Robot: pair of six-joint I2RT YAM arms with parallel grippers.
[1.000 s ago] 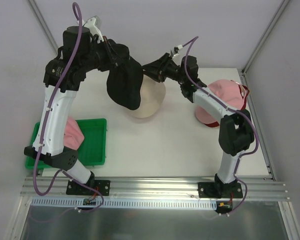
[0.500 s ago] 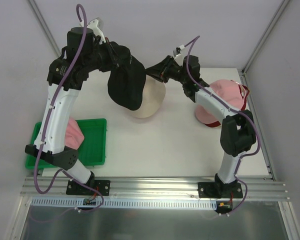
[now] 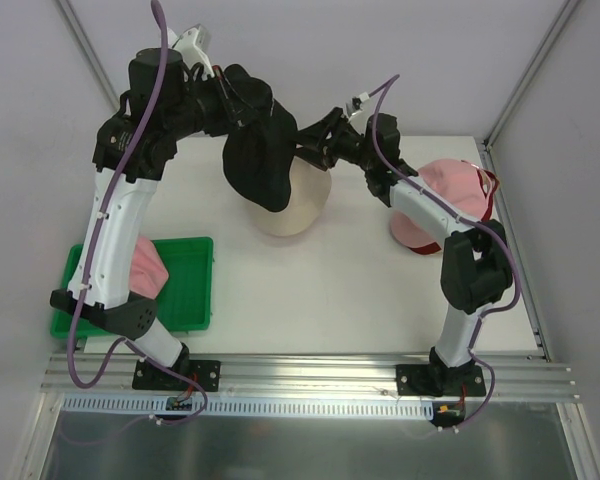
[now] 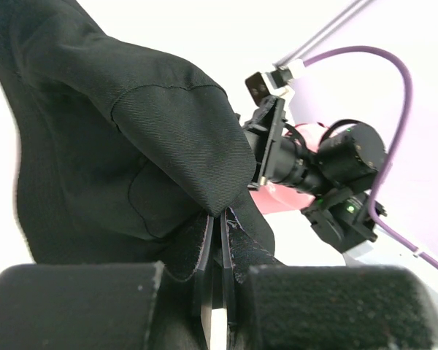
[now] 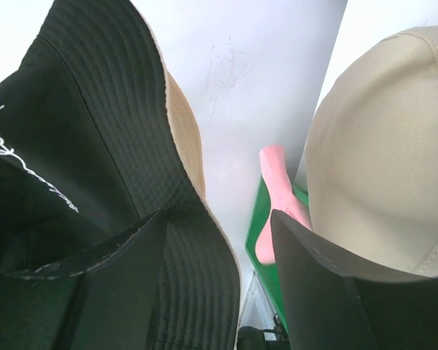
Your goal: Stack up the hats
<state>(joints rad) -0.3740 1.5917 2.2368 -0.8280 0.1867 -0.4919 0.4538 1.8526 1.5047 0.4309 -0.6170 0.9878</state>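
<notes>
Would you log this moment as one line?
left tool shut on black hat | right tool open beside it | beige hat uncovered

On the table (image 3: 320, 290), near-left: tray (image 3: 185, 285), with the tray hat (image 3: 145, 262) in its left half, under the left arm. Back middle: centre bucket hat (image 3: 302, 205) on the table. The hanging bucket hat (image 3: 258, 160) is off the table, pinched in the left gripper (image 4: 220, 219), and dangles over the left edge of the centre bucket hat. The right gripper (image 3: 308, 148), jaws apart, sits at the right edge of the hanging bucket hat, with the centre bucket hat below it. Back right: caps (image 3: 450, 185), partly under the right arm.
</notes>
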